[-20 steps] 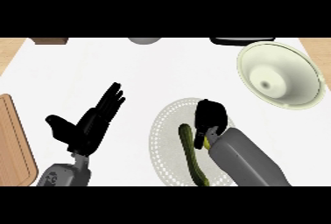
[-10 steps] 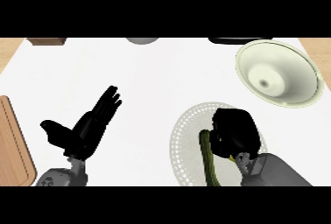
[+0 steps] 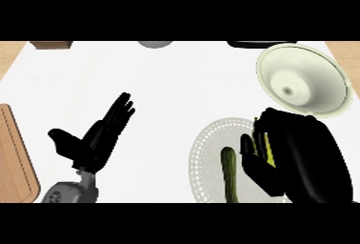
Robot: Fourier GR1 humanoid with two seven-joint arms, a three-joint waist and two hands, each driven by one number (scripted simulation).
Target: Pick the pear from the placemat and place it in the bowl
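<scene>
A round white placemat (image 3: 207,157) lies at the lower middle right of the counter. My right hand (image 3: 299,157) covers its right side, fingers curled round the pear (image 3: 269,151). Only a yellow-green sliver of the pear shows between the fingers. A long dark green vegetable (image 3: 228,174) lies on the placemat just left of that hand. The pale cream bowl (image 3: 304,78) stands beyond the hand, at the upper right. My left hand (image 3: 98,138) rests open at the lower left, fingers pointing up and away.
A wooden board (image 3: 14,152) runs along the left edge. At the counter's far edge are a wooden block (image 3: 51,45), a grey round object (image 3: 155,44) and a dark object (image 3: 262,44).
My right hand has closed round the pear, shifted right across the placemat and now looks larger, nearer the bowl. The green vegetable is uncovered. The left hand barely moved.
</scene>
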